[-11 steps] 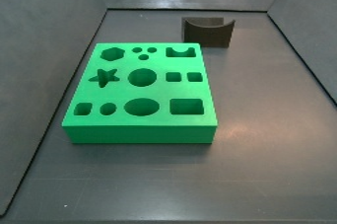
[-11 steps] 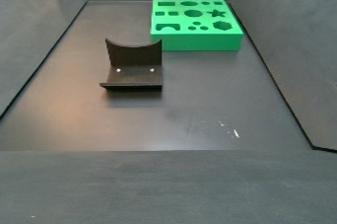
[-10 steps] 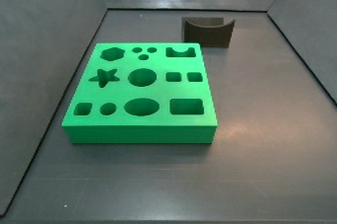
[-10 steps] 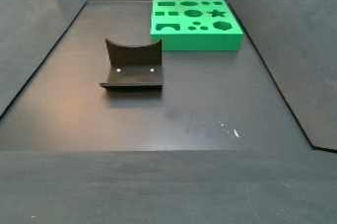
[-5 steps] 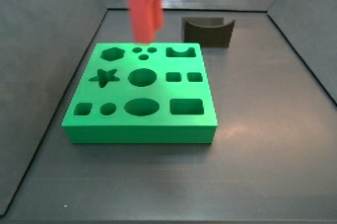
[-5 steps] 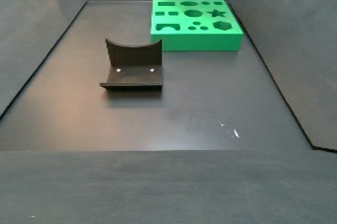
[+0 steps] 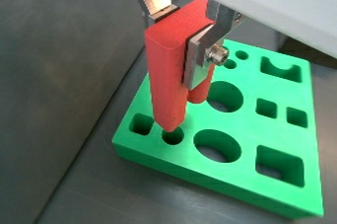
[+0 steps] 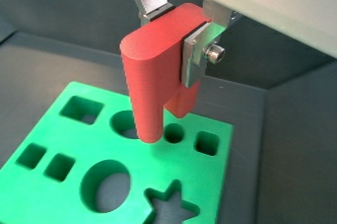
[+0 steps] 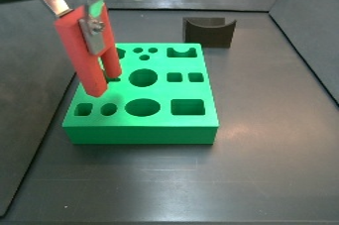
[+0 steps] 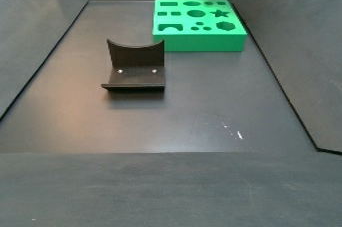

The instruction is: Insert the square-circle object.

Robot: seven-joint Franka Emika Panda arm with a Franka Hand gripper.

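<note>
The red peg (image 9: 82,53) is clamped upright in the gripper (image 9: 90,26) over the green block (image 9: 143,130) near the worktop's far edge, not yet seated in a hole.

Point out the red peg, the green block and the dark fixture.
Red peg (image 7: 168,75): wrist view, mid shaft, clamped in the end effector (image 7: 198,33).
Green block (image 9: 146,134): side view, front wall.
Fixture (image 10: 132,64): side view, curved upright.
</note>
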